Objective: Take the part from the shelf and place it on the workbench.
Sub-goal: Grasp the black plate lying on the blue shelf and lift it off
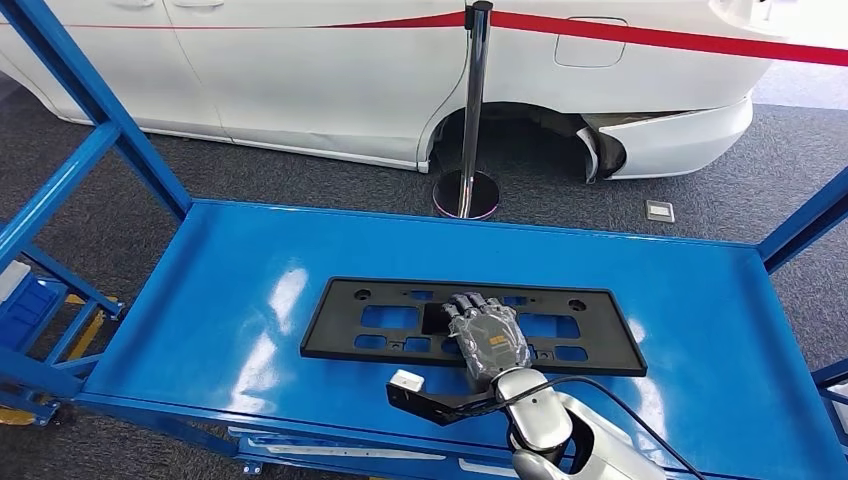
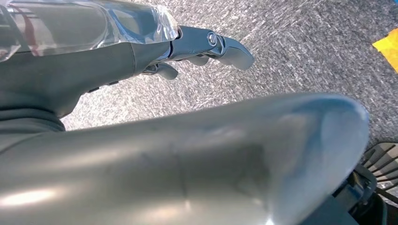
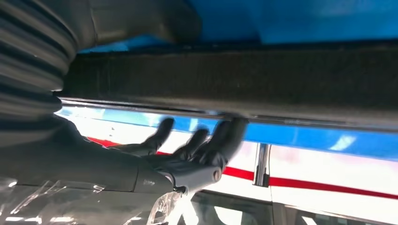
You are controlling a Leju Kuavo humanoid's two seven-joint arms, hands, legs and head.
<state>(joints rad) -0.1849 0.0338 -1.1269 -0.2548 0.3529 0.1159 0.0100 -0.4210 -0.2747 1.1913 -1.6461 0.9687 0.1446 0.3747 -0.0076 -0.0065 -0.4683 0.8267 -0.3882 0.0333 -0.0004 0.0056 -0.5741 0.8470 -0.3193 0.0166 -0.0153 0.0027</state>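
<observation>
Right hand (image 1: 487, 335) lies on the black plastic frame (image 1: 560, 330), which rests flat at the middle of the blue shelf (image 1: 240, 300); in the right wrist view its fingers (image 3: 220, 140) curl along the frame's edge, though you cannot tell whether the grip is firm. Grasping is your step in hand: next confirm the hold, then lift toward six o'clock. Left hand (image 2: 202, 47) hangs over the floor, holding nothing, fingers loosely curled.

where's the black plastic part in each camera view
Head view: the black plastic part lies flat on the blue shelf, mid-frame, with the right hand over its near middle.
Left wrist view: not in it; the left hand hangs over grey carpet.
Right wrist view: the part is the dark band across the frame, the hand's fingers at its edge.
Shared landmark: the white car with the red tape.
</observation>
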